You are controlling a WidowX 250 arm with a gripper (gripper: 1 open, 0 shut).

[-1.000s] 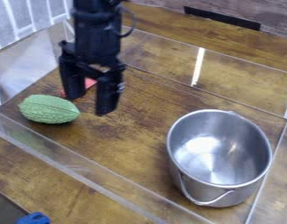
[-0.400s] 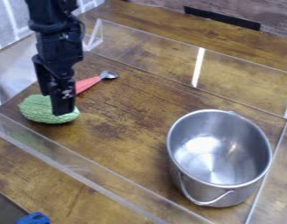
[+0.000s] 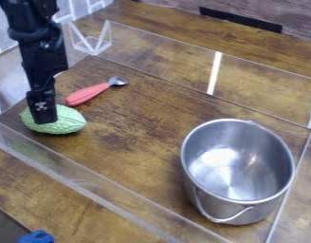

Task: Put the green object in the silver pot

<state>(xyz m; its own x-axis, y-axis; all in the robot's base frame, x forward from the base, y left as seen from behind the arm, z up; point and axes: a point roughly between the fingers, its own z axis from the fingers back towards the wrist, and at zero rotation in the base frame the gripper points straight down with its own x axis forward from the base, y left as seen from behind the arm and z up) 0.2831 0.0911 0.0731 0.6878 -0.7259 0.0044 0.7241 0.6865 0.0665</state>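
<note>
The green object (image 3: 61, 121), a ridged light-green toy vegetable, lies on the wooden table at the left. My gripper (image 3: 42, 111) points straight down and its dark fingers (image 3: 41, 99) reach the green object's left half, covering part of it. The jaws look open around it and the object still rests on the table. The silver pot (image 3: 237, 169) stands upright and empty at the right front, well apart from the gripper, with its wire handle hanging down against the outside front.
A red-handled spoon (image 3: 86, 93) lies just behind the green object. Low clear plastic walls (image 3: 216, 72) edge the work area. A clear stand (image 3: 87, 36) is at the back left. A blue thing (image 3: 38, 237) sits at the bottom edge.
The gripper has moved left from the table's middle to the green object and come down onto it. The green object, spoon and pot have not moved.
</note>
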